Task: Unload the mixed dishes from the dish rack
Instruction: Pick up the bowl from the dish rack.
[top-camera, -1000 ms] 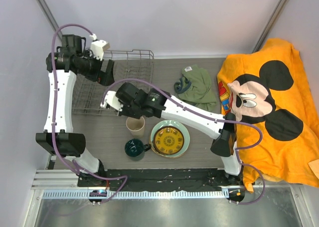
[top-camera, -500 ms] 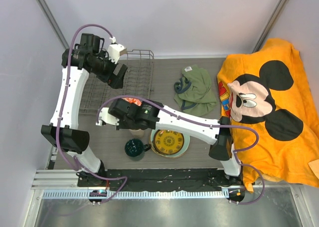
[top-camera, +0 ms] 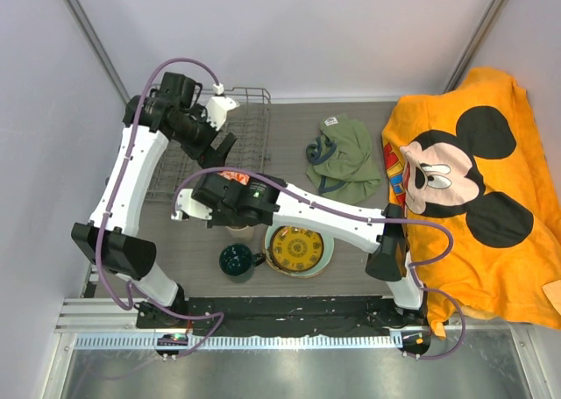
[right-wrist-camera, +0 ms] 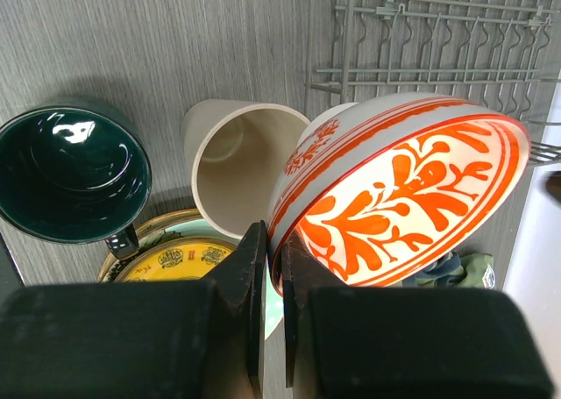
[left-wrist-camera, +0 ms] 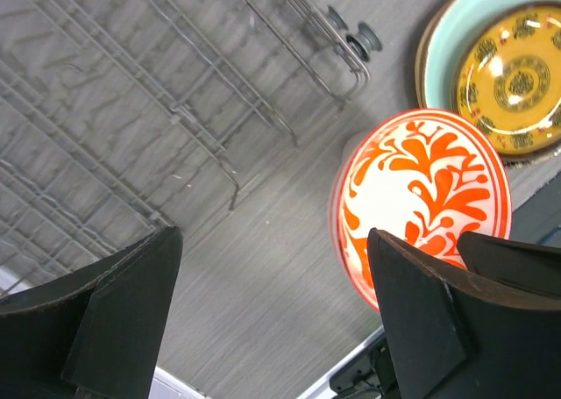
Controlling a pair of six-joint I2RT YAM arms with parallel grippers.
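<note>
Bowl (right-wrist-camera: 394, 188) pinched at the rim in my right end effector (right-wrist-camera: 274, 250); I'd lower it level, clear of the cup (right-wrist-camera: 241, 167). Left end effector (left-wrist-camera: 272, 298) is spread wide, empty.

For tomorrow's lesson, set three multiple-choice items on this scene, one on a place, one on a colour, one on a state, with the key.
1. Where does the dark green mug stand? A in the dish rack; B on the table beside the stacked plates; C on the orange towel.
2. What colour is the pattern inside the small bowl? A blue; B black; C orange-red.
3. How is the right gripper? A shut on the bowl's rim; B open above the rack; C shut on the beige cup.
Key: 1 B, it sits on bare table next to the plates; 2 C, orange-red leaves on white; 3 A, its fingers pinch the rim.
</note>
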